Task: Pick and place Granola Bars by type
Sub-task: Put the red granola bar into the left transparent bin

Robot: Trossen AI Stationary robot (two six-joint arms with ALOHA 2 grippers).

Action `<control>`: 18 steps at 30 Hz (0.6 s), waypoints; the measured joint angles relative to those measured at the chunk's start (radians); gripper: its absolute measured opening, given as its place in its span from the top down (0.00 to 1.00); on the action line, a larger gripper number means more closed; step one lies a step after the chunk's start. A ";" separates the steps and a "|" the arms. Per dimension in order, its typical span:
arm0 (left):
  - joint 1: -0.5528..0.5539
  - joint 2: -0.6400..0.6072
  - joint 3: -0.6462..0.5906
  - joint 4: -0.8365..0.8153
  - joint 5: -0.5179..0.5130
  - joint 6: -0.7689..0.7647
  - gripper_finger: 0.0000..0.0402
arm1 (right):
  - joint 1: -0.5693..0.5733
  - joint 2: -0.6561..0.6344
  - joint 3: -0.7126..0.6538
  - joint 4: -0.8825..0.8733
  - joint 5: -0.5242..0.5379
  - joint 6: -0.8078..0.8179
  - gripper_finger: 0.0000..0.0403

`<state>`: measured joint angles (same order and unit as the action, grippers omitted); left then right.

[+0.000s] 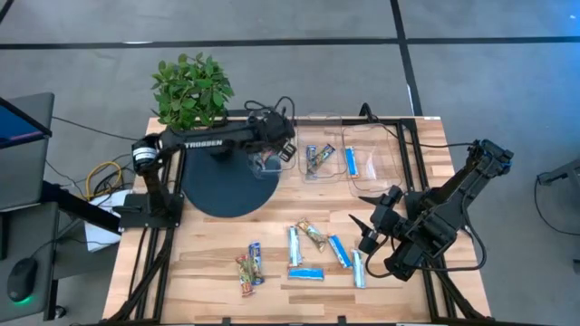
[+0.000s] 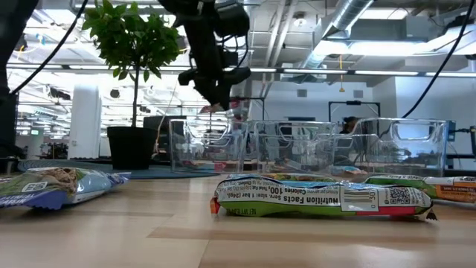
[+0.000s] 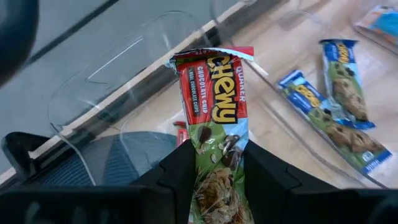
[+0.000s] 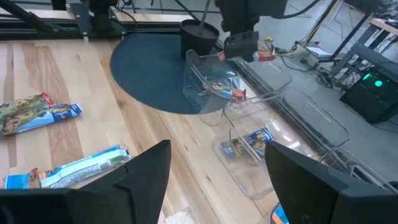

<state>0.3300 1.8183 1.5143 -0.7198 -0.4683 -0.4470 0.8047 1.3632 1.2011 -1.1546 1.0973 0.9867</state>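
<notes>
The left wrist view shows what the left gripper (image 3: 217,171) carries: a red-and-green wrapped granola bar (image 3: 214,118), pinched at its lower half between the two dark fingers (image 3: 177,180), its red end sticking out past the fingertips. Below it in that view sits the first clear tub (image 3: 118,81), with another red-ended bar lying inside, and two blue-wrapped bars (image 3: 339,81) in the tub beside it.

The high view shows the pose instead. The left arm stretches level from its base by the potted plant (image 1: 190,89), its gripper (image 1: 276,145) hanging over the first tub (image 1: 267,163), which rests on the edge of the round dark mat (image 1: 222,186). The held bar itself is hard to make out from above.

The right arm is folded on the side of the table (image 1: 217,290) far from the plant, its gripper (image 1: 367,231) near the loose bars (image 1: 313,249) scattered on the wood. Its fingers (image 4: 146,171) are spread wide apart and hold nothing.

The low view shows the left gripper (image 2: 216,93) raised above the tub rims, and a green-and-white bar (image 2: 320,197) lying flat close to the camera.
</notes>
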 joint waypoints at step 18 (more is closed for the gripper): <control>0.113 0.001 0.000 0.022 0.073 0.114 0.72 | 0.000 0.000 0.000 -0.019 -0.025 0.000 0.37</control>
<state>0.4427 1.8194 1.5139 -0.6979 -0.3952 -0.3332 0.8047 1.3632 1.2007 -1.1732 1.0725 0.9863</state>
